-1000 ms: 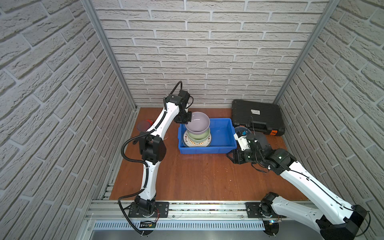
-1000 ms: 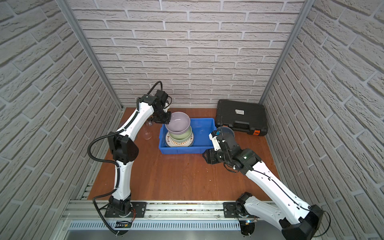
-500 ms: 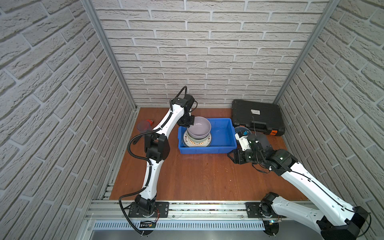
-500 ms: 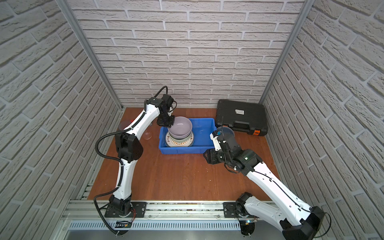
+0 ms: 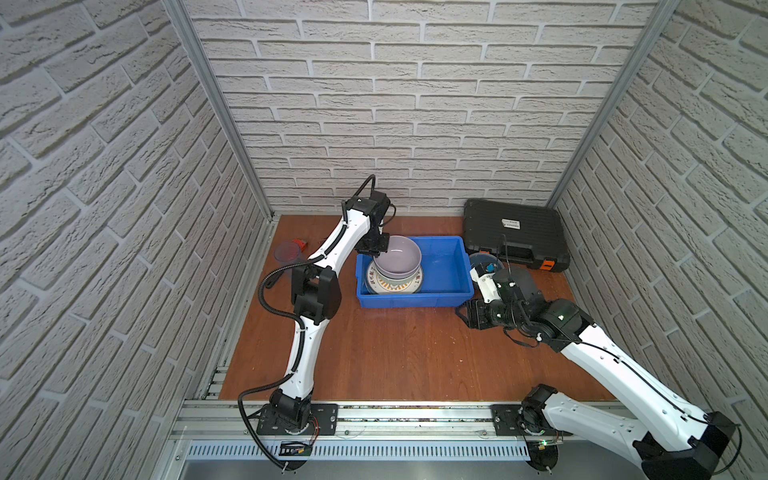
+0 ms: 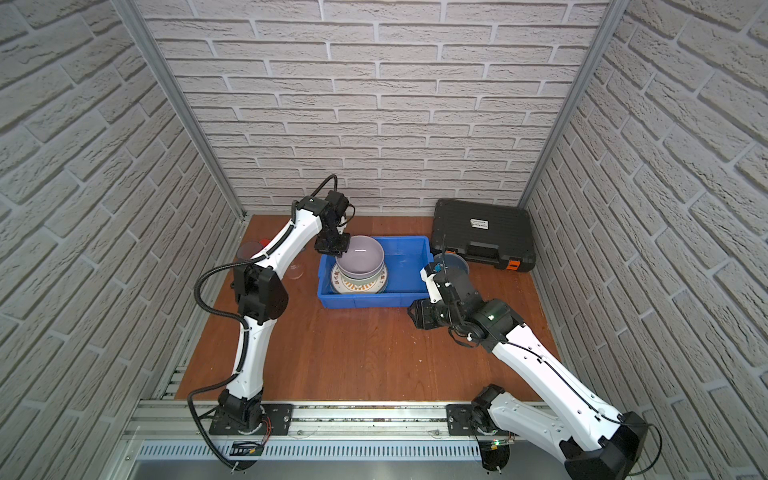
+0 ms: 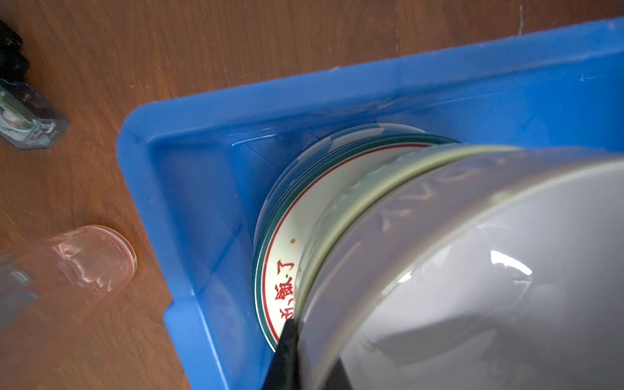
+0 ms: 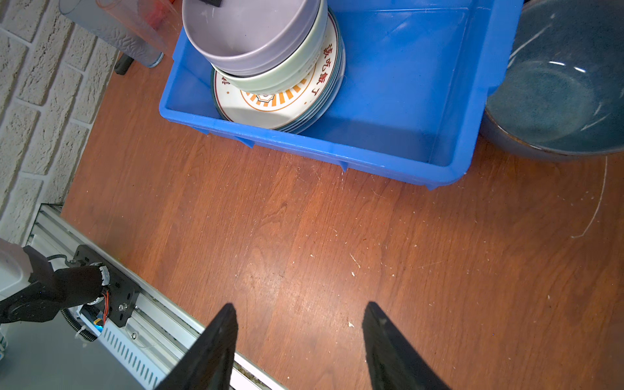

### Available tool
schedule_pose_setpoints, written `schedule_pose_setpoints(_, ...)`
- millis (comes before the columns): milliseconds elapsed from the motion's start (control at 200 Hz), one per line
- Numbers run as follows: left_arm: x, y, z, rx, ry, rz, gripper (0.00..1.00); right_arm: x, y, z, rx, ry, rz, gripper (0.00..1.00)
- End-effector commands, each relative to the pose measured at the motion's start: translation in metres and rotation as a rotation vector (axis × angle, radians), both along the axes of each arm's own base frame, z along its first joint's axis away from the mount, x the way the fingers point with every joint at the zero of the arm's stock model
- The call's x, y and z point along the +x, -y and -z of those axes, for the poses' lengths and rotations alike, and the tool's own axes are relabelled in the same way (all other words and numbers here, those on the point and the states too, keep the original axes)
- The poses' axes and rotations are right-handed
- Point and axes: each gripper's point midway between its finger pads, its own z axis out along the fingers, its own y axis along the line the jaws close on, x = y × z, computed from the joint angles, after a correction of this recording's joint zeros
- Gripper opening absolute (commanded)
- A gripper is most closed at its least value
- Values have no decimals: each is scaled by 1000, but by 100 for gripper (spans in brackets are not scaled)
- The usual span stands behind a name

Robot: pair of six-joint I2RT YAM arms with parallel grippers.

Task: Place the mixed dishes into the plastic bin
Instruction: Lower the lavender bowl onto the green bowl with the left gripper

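Soft purple, the lavender bowl (image 5: 398,259) is clamped at its rim by the left fingers (image 7: 287,351). It sits just below those fingers, tucked into the pale green bowl (image 8: 293,72). That bowl rests on the plates (image 8: 270,108) inside the blue bin (image 8: 337,152). The lavender bowl leans a little.

I think this step is putting the lavender bowl down, and it looks nearly done. Next, the left fingers should let go gently and go straight up, so the bowl does not tip or get dragged.

The right fingers (image 8: 209,351) are apart and hold nothing, above the bare bench (image 8: 337,253). The dark blue bowl (image 8: 553,91) waits ahead of them, outside the bin and right by its wall. A clear tumbler (image 7: 67,266) is on the bench near the left fingers, outside the bin. Both have to go in too.
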Motion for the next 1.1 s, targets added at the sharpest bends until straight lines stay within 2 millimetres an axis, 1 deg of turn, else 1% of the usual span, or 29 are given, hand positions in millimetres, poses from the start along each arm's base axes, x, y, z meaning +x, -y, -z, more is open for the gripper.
schedule_pose_setpoints(0, 1, 10, -7, -33, 19, 27, 2, -1, 0, -1, 5, 17, 7, 61)
schedule_pose_setpoints(185, -1, 10, -5, -35, 15, 33, 17, 0, 0, 1, 4, 15, 8, 61)
schedule_pose_setpoints(355, -2, 10, -8, -37, 22, 36, 24, 2, -1, 1, 6, 14, 11, 61)
schedule_pose_setpoints(425, -2, 9, -10, -37, 24, 35, 25, 1, -1, 0, 7, 15, 11, 61)
schedule_pose_setpoints(580, -4, 8, -18, -38, 36, 40, 33, 2, 0, 1, 2, 16, 16, 61)
schedule_pose_setpoints(760, -7, 6, -35, -47, 65, 39, 34, 3, 0, 1, 4, 15, 17, 61)
schedule_pose_setpoints(890, -9, 3, -48, -47, 89, 38, 33, 3, -1, 1, 7, 11, 17, 61)
schedule_pose_setpoints(990, -11, 1, -52, -38, 92, 39, 30, 3, -2, 1, 9, 10, 16, 61)
schedule_pose_setpoints(1095, -12, -3, -48, -19, 81, 43, 28, 3, -2, 0, 10, 12, 15, 61)
